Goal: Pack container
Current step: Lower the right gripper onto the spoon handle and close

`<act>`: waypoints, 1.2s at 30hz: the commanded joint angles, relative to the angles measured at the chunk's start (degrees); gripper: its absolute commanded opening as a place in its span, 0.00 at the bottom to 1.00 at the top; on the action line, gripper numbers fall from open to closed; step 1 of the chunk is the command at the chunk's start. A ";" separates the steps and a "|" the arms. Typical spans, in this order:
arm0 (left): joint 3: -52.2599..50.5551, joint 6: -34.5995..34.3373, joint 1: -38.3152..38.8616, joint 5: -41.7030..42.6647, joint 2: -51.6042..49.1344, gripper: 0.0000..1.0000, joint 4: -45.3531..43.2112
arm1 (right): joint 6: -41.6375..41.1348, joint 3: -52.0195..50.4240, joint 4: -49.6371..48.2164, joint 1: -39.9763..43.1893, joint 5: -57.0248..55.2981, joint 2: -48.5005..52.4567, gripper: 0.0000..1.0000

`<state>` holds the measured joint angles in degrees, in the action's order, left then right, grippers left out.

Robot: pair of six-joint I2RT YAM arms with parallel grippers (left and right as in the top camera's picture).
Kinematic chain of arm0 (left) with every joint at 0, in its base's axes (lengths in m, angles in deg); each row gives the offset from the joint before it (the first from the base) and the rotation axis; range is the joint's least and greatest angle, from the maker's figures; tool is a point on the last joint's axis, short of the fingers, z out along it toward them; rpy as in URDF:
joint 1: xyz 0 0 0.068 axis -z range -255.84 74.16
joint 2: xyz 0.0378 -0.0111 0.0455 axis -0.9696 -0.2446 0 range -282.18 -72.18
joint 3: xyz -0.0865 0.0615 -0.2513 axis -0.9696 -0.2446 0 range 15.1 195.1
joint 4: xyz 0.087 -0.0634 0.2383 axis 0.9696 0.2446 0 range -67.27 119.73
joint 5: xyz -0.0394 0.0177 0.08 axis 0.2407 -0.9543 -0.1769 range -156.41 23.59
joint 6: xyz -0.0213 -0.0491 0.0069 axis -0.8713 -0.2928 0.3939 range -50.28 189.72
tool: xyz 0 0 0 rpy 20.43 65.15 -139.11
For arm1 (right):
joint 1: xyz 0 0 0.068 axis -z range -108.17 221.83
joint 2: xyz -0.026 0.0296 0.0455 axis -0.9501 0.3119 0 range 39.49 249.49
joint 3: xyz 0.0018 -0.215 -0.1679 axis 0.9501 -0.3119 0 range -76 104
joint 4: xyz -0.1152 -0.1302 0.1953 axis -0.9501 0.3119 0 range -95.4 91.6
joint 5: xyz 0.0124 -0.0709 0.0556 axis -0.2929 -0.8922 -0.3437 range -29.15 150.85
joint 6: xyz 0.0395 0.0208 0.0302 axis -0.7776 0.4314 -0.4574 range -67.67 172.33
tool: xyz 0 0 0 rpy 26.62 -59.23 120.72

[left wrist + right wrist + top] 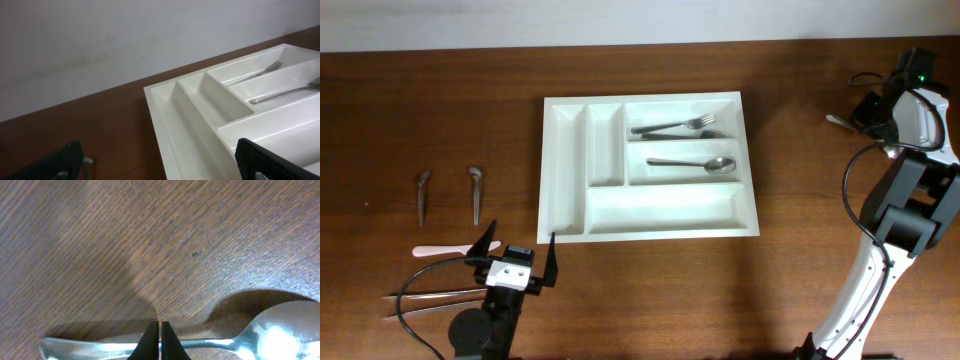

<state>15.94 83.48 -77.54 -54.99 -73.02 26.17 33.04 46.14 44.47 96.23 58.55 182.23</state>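
Note:
The white cutlery tray (565, 170) lies mid-table, with a fork (675, 127) in its top long compartment and a spoon (695, 162) in the middle one. The left wrist view shows the tray (185, 115), the fork (260, 70) and the spoon (285, 92). My left gripper (515, 255) is open and empty at the tray's front-left corner; it also shows in the left wrist view (160, 165). My right gripper (865, 110), at the far right, is shut on the handle of a metal spoon (270, 340). The fingers (160, 330) pinch mid-handle just above the wood.
Left of the tray lie two metal utensils (423, 195) (475, 193), a white plastic utensil (455, 250) and long thin metal pieces (430, 300) by the left arm's base. The right arm's column (880, 240) stands at the right edge.

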 commanded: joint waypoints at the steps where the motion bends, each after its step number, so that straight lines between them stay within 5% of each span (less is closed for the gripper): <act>1: -0.37 0.50 -0.35 0.81 0.22 0.99 0.00 | 0.70 0.85 0.37 0.00 0.17 1.14 0.04; 36: -0.35 0.50 -0.35 0.79 0.22 0.99 0.02 | -1.16 0.87 22.23 0.00 0.15 1.09 0.04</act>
<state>15.94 83.48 -77.54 -54.99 -73.02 26.17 32.78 46.76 65.60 96.23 58.57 182.23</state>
